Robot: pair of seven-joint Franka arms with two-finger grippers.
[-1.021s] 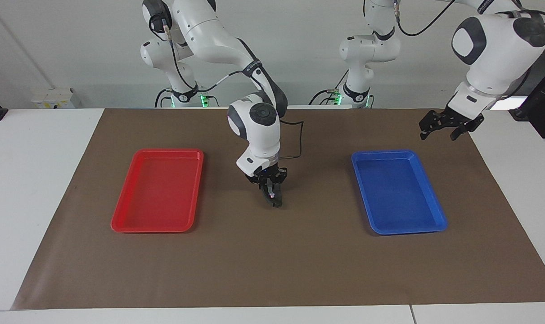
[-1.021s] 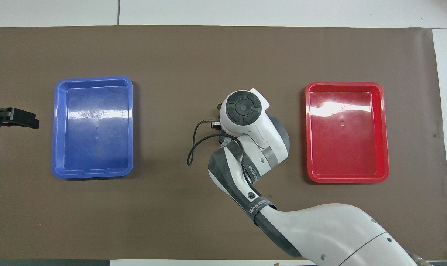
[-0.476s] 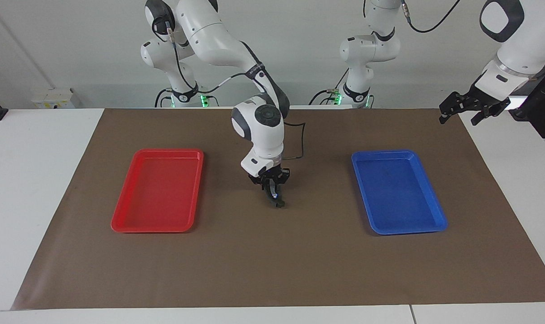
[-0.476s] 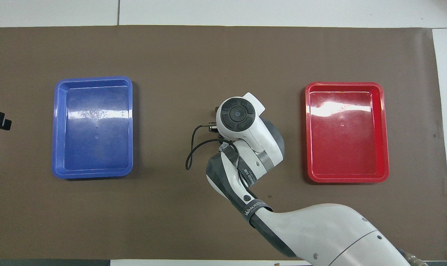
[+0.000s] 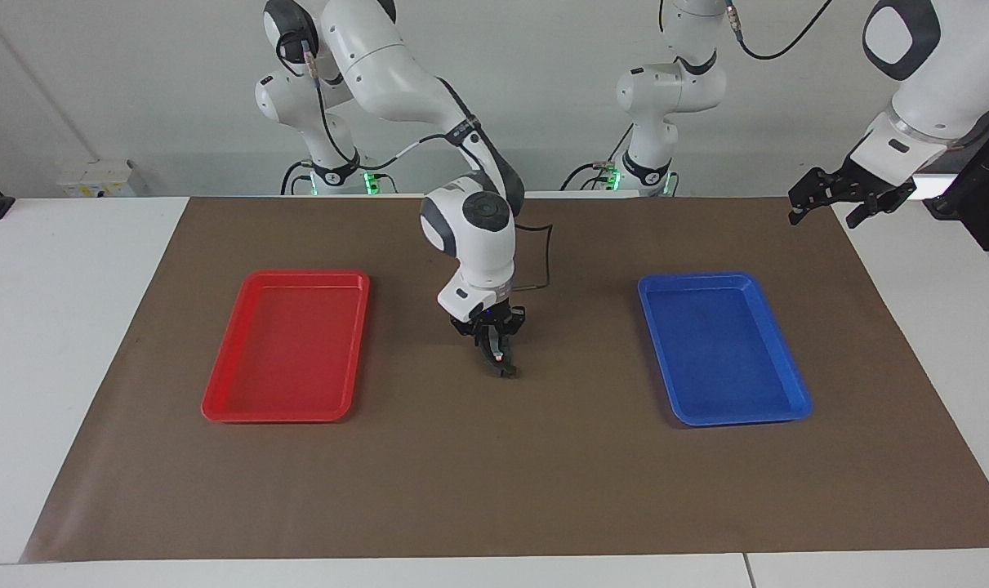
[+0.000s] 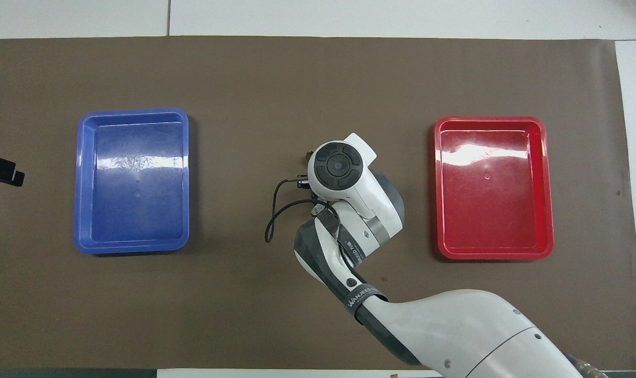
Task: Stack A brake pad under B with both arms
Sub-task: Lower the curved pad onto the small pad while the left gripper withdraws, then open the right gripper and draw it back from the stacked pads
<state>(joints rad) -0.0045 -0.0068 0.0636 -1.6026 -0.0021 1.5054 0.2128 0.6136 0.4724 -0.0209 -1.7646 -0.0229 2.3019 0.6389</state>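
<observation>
My right gripper [image 5: 495, 341] points down over the middle of the brown mat [image 5: 494, 474], between the two trays. It is shut on a dark curved pad with a small shiny spot, which I take for B [image 5: 502, 364]. The pad hangs from the fingers and its lower end is at the mat. The short grey A brake pad does not show apart from it. In the overhead view the right arm's wrist [image 6: 339, 168] hides the gripper and pads. My left gripper [image 5: 830, 206] is open and empty, raised over the mat's corner at the left arm's end; its tip shows in the overhead view [image 6: 2, 173].
An empty red tray [image 5: 286, 412] lies toward the right arm's end and an empty blue tray [image 5: 735, 416] toward the left arm's end. A black cable [image 6: 273, 218] loops beside the right wrist.
The left gripper has risen and drawn back from beside the blue tray to the mat's corner. The right gripper has barely moved with the pad.
</observation>
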